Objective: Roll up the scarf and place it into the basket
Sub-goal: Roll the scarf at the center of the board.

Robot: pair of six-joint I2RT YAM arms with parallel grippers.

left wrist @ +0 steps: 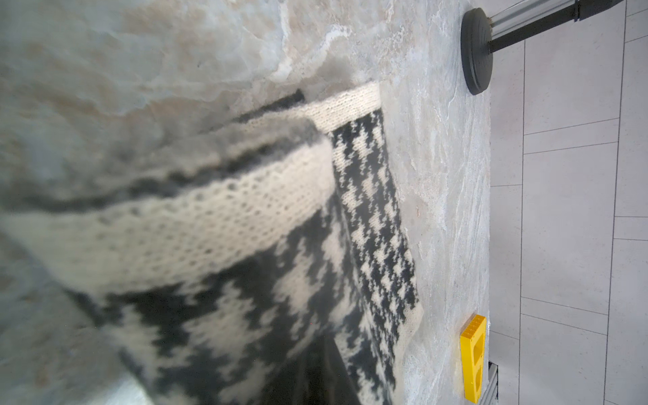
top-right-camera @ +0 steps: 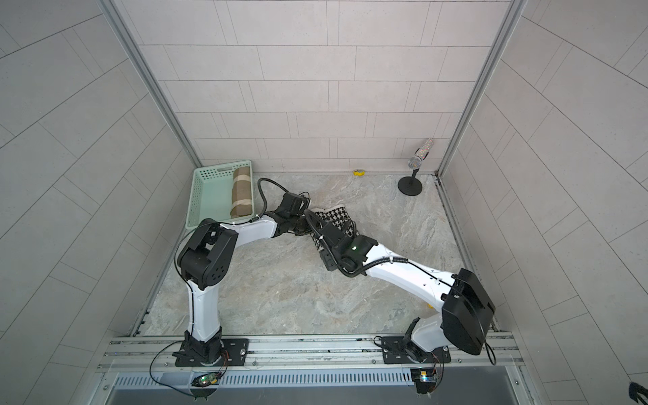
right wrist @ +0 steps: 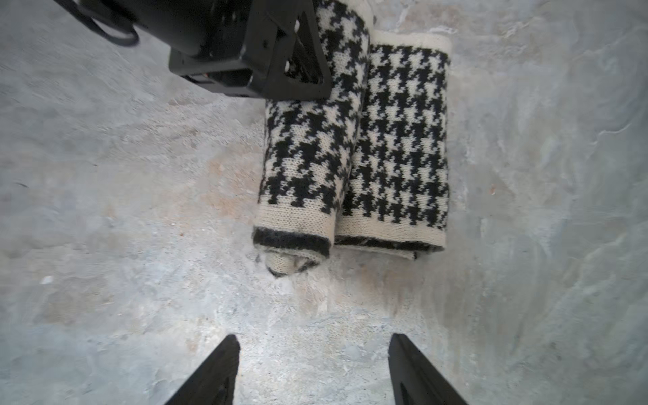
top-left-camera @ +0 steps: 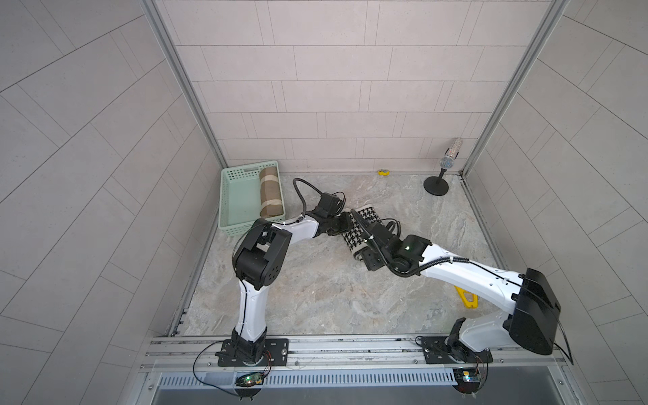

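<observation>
Left jaws pinch the far end of the houndstooth scarf (right wrist: 308,157); right jaws stand spread off its near end.

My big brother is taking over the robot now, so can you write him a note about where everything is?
Left gripper: shut on the houndstooth scarf, at one end of its roll.
Right gripper: open, empty, over bare table short of the roll's other end.
Scarf: on the table, partly rolled, a flat stretch beside the roll.
Basket: far left corner, holds a brown roll.
Left to do: finish rolling, then put it in the basket.
</observation>
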